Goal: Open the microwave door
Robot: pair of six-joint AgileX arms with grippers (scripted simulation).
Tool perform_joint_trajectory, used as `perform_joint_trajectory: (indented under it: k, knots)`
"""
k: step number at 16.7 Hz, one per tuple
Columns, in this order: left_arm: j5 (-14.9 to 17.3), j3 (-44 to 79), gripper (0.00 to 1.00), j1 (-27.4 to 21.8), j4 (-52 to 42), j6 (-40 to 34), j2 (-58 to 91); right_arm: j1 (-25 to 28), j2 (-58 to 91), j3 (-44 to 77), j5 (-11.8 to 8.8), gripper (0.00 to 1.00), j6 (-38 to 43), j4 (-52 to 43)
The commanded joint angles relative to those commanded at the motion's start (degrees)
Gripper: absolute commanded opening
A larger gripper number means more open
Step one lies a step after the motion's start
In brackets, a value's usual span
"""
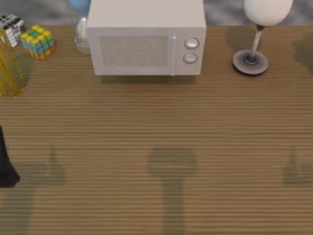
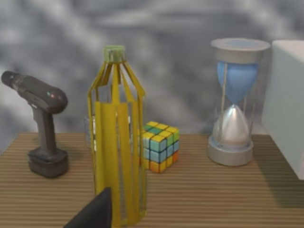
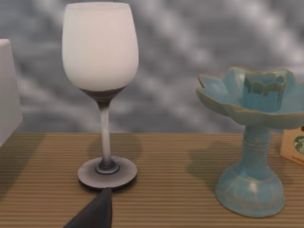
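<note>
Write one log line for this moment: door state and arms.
door: shut | microwave: table's far side | left arm: parked at left edge | right arm: not in top view

Simulated tabletop [image 1: 146,127] (grey backdrop), odd props

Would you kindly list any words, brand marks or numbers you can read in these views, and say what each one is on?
No text can be read anywhere.
The cream box at the edge of the right wrist view bears part of a round green emblem; its lettering is cut off and too small.
The microwave knobs show no readable markings.
</note>
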Motion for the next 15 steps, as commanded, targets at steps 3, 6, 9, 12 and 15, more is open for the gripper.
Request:
perform_joint_trajectory:
  k: [3,6,9,12,15]
  knots:
    - [-0.12,0.39,1.00,-0.03,-0.25,-0.11,0.42,0.00,0.00,0.00,0.00,1.00,0.00,0.00]
    - [-1.13,4.35,1.00,-0.54,-2.68,-1.18,4.48,0.00,0.00,0.00,0.00,1.00,0.00,0.00]
    - [-2.75,12.38,1.00,-1.95,-7.30,-3.26,12.41,0.00,0.00,0.00,0.00,1.00,0.00,0.00]
    - [-4.63,24.00,1.00,-4.44,-13.70,-6.14,23.56,0.00,0.00,0.00,0.00,1.00,0.00,0.00]
    - [-6.59,38.50,1.00,-7.88,-21.45,-9.61,37.15,0.00,0.00,0.00,0.00,1.00,0.00,0.00]
